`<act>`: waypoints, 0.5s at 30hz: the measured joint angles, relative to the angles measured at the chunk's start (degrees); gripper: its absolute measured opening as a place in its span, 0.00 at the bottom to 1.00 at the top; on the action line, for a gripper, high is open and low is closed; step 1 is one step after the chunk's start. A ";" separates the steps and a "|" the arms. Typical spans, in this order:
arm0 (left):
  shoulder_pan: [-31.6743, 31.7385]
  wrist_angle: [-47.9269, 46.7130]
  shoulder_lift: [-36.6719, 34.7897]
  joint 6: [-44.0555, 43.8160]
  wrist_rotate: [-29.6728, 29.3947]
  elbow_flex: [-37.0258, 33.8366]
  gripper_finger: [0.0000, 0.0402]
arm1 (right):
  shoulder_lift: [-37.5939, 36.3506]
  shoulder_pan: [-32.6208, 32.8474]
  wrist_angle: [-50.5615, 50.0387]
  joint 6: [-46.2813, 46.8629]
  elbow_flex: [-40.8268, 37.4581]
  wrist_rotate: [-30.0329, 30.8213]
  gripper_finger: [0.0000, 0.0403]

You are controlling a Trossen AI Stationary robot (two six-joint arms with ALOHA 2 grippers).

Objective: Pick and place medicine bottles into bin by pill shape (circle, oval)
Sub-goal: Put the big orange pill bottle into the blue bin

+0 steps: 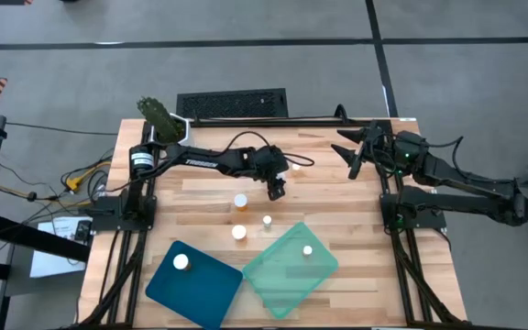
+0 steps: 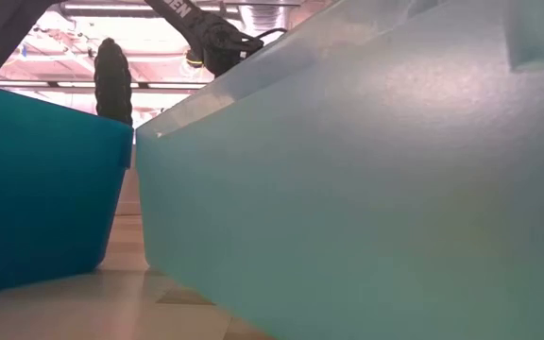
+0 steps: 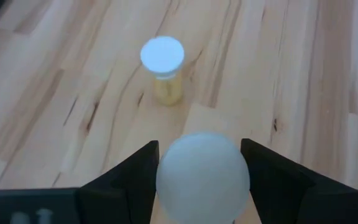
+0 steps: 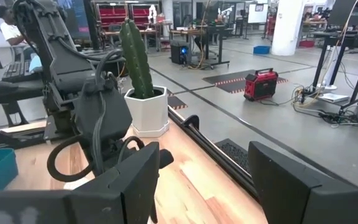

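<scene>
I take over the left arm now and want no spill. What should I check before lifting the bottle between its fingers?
1. Bottle sits between the left gripper fingers: ok.
2. Fingers firmly clamped on it: cannot tell.
3. Neighbouring bottle stands apart from the fingers: ok.
4. Teal tray and blue tray lie within sight near the front edge: ok.
5. Right gripper waits at the far right, open and empty: ok.
6. Pill shape inside: cannot tell.

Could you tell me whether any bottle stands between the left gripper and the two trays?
Yes. The left gripper has a white-capped bottle between its fingers, and three bottles stand on the wood between it and the dark blue tray and teal tray.
</scene>
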 joint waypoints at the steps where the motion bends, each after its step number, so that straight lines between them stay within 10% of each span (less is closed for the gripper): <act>1: 0.00 -0.02 0.00 -0.27 0.01 0.00 0.49 | 0.00 0.00 0.00 -0.02 0.00 0.01 0.63; 15: -0.15 -7.34 -2.83 -3.80 0.61 3.45 0.49 | -0.01 0.00 0.20 -0.15 0.00 -0.04 0.63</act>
